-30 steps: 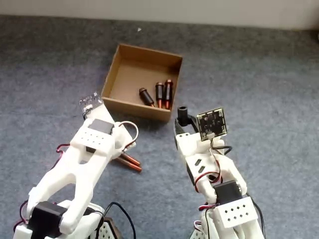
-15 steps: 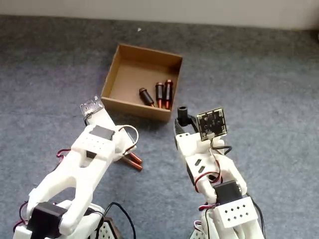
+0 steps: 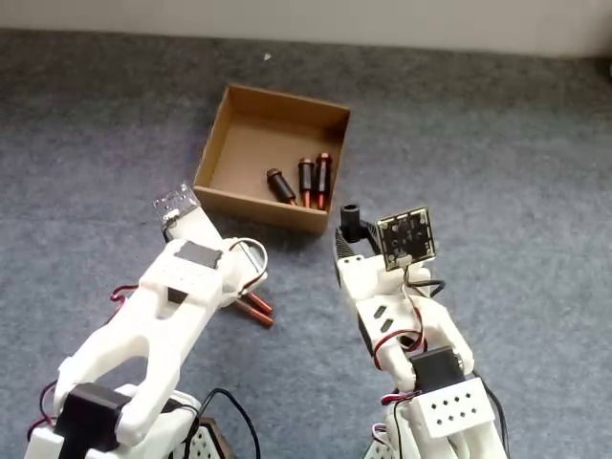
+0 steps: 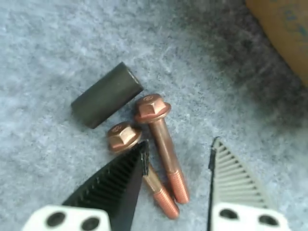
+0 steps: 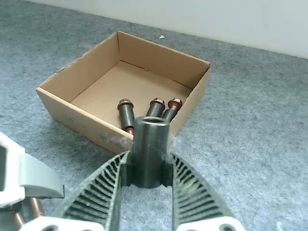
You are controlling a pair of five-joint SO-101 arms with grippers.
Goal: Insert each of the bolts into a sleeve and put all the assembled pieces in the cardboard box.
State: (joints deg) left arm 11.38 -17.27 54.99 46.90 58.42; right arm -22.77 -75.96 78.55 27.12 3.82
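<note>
High view — the open brown cardboard box sits on the grey carpet, with three assembled bolt-and-sleeve pieces lying inside near its front wall. Over the last second the left arm has edged a little closer to the two loose copper-coloured hex bolts beside its wrist. The right arm has not stirred, and the right gripper holds the upright dark cylindrical sleeve just outside the box's near corner.

Left wrist view: the left gripper is spread wide and holds nothing. One bolt lies between its fingers, and the black fingertip overlaps the shank of the other. A loose dark metal sleeve lies just beside the bolt heads.

Right wrist view: the fingers are clamped on the upright sleeve, its bore facing up, with the box and its three finished pieces beyond.

The small shift looks like lining up on a bolt — probably the one to go into the waiting sleeve, with two assemblies left to make.
</note>
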